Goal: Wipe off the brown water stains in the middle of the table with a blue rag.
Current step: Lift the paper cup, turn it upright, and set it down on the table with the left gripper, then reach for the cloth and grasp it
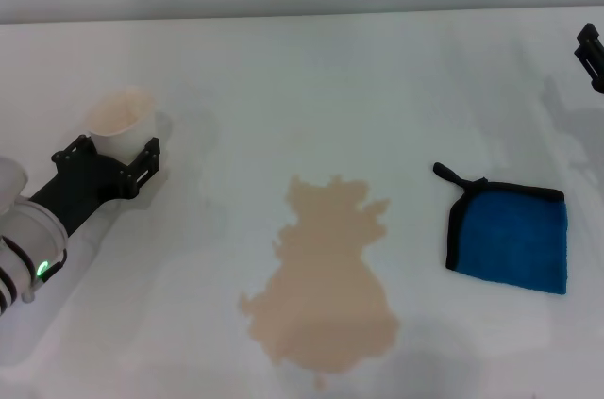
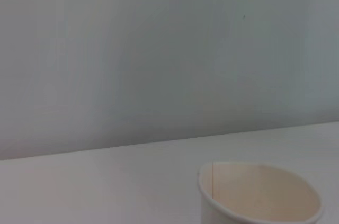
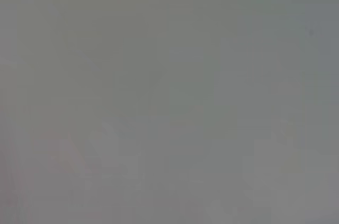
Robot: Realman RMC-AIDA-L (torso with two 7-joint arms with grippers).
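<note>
On the broad white bench, the irregular tan-brown puddle of water stains spreads in the middle, its lobed edge running close to the near side. The small square blue rag, black-edged with a short loop at one corner, lies flat just to the puddle's right, apart from it, probably set there for the right arm. The left gripper has its jaws pinching a cream paper cup upright, well clear on the left. The right gripper shows only at the far right edge; its jaws cannot be judged. Open bench surrounds the rag.
</note>
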